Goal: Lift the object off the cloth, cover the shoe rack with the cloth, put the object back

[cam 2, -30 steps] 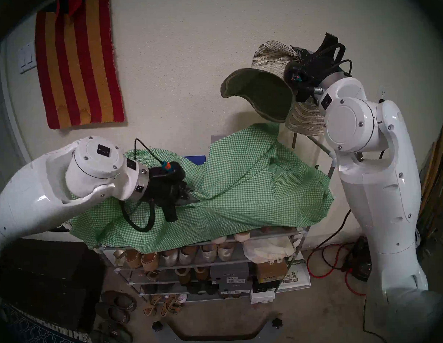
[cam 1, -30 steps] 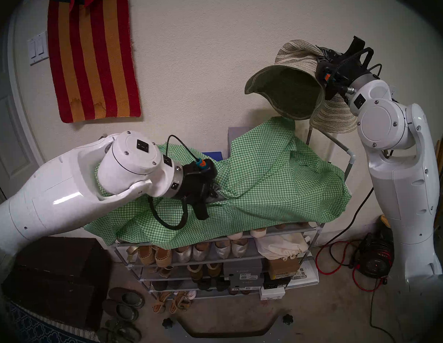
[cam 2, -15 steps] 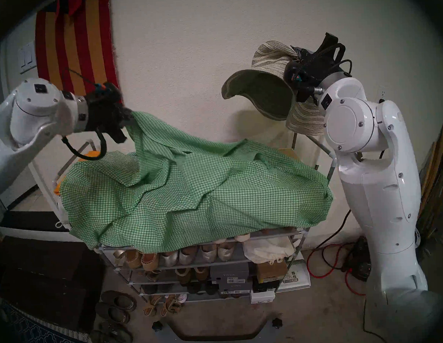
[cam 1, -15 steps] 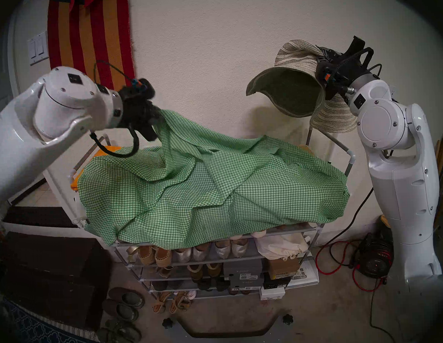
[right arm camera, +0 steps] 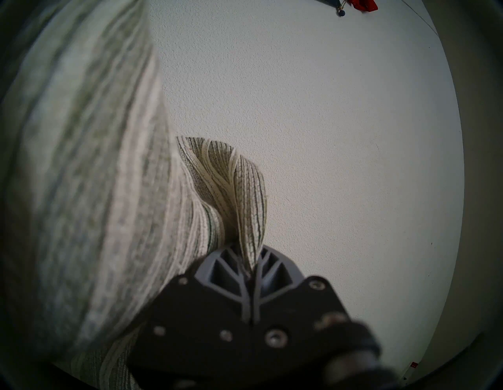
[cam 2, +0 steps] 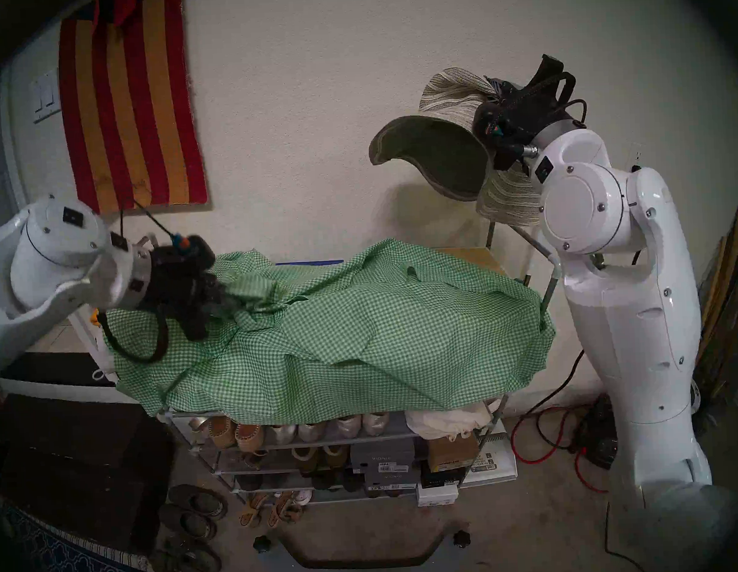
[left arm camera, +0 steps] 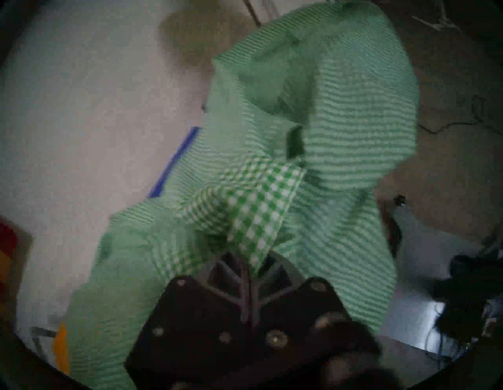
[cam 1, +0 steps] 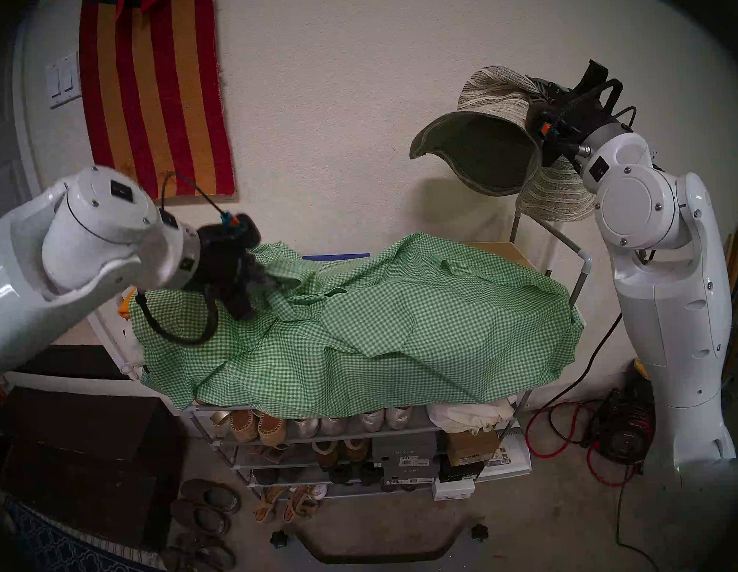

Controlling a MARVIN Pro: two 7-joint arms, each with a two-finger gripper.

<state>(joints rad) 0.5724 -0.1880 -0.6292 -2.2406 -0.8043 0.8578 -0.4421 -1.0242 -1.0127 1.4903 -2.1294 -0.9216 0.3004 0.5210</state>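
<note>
Pinching cloth (cam 1: pixel 360 322) — left arm (cam 1: pixel 62 267) angled down.

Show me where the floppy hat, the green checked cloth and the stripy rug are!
Floppy hat (cam 1: pixel 486 153), head left view, dark olive underside of brim.
Green checked cloth (cam 1: pixel 402 320), head left view, middle of sheet.
Stripy rug (cam 1: pixel 156 98), head left view, middle stripes.

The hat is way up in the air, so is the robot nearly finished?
About halfway. Done: the hat is off the cloth, pinched high in the right claw. In hand: the left claw grips the checked cloth, which drapes the top of the shoe rack; the lower shelves show. Left: finish spreading the cloth, let go, put the hat back.
</note>
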